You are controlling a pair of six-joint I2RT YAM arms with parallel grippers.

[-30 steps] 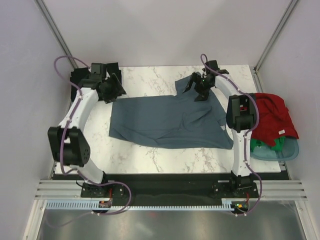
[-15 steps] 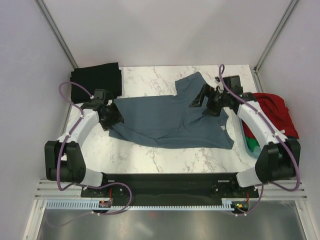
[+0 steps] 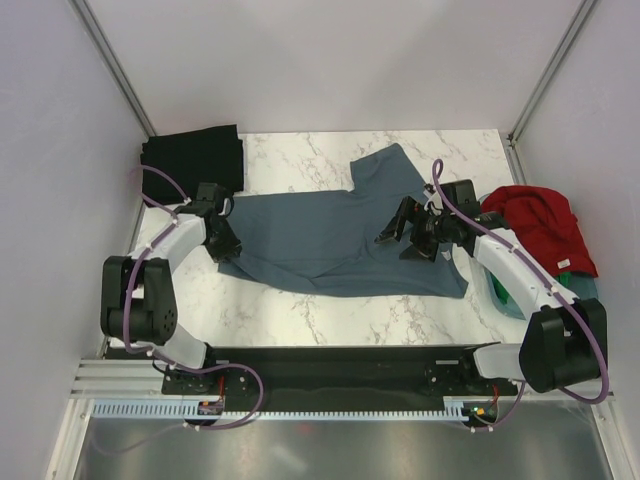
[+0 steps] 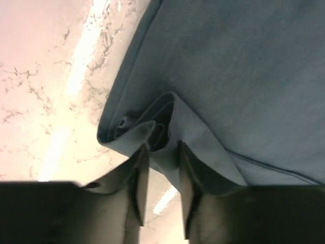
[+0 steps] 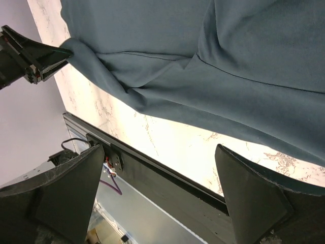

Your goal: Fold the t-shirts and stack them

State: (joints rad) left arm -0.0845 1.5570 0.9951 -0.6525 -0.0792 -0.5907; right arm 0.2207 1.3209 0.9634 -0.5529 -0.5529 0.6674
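Note:
A slate blue-grey t-shirt (image 3: pixel 330 240) lies spread across the marble table, one sleeve pointing to the back. My left gripper (image 3: pixel 225 248) is down on the shirt's near left corner. In the left wrist view its narrowed jaws (image 4: pixel 160 150) straddle a bunched fold of the blue-grey cloth (image 4: pixel 228 76), with a gap still showing between the fingers. My right gripper (image 3: pixel 405 235) hovers wide open over the shirt's right part; in its wrist view the gripper (image 5: pixel 158 150) holds nothing above the cloth (image 5: pixel 203 51). A folded black t-shirt (image 3: pixel 195 158) lies at the back left. A red t-shirt (image 3: pixel 530 225) is heaped at the right over a green t-shirt (image 3: pixel 500 290).
A pale blue tub (image 3: pixel 588 292) sits off the table's right edge under the red and green cloth. Grey walls close in on both sides and the back. The black rail (image 3: pixel 340 365) runs along the near edge.
Both arms have swung in from the back of the table. The left gripper came down onto the shirt's left corner and its jaws narrowed. The right gripper moved nearer over the shirt, still open.

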